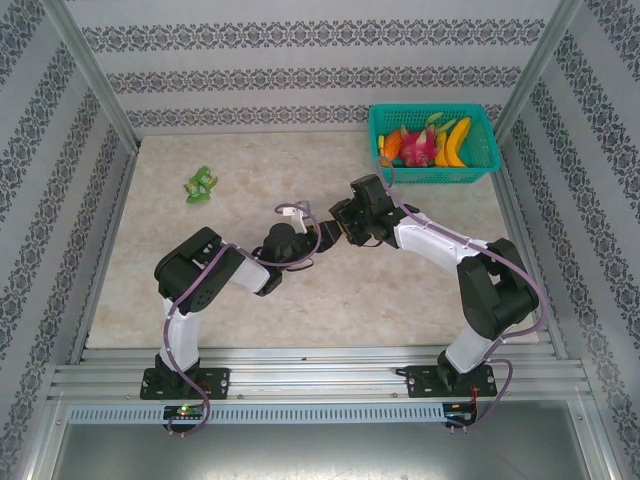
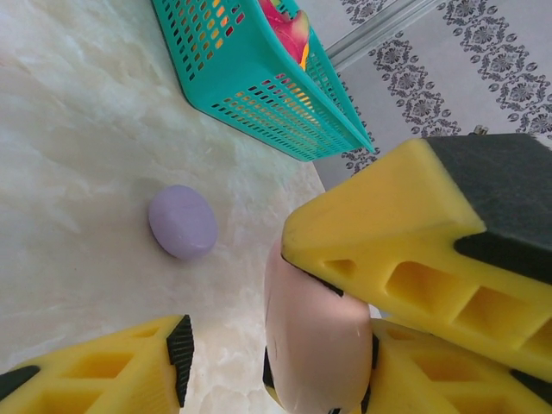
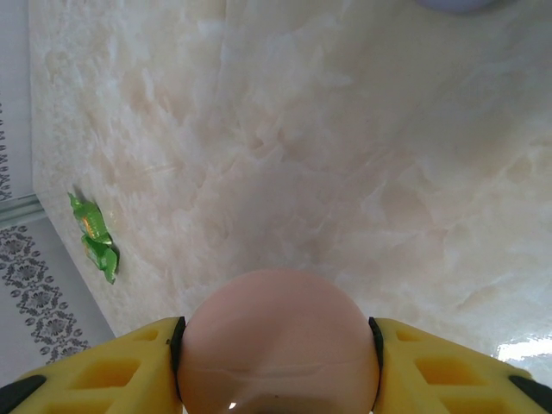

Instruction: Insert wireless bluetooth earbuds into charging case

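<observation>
The right gripper (image 3: 276, 345) pinches a smooth, closed, pale pink round case (image 3: 278, 315); the left gripper (image 2: 276, 375) stands spread beside it.

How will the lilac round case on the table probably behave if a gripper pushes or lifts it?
The lilac case lies flat on the glossy table, so a push would probably slide it, not roll it. Its smooth, rounded rim may slip in a grip. It looks like a stiff shell.
</observation>
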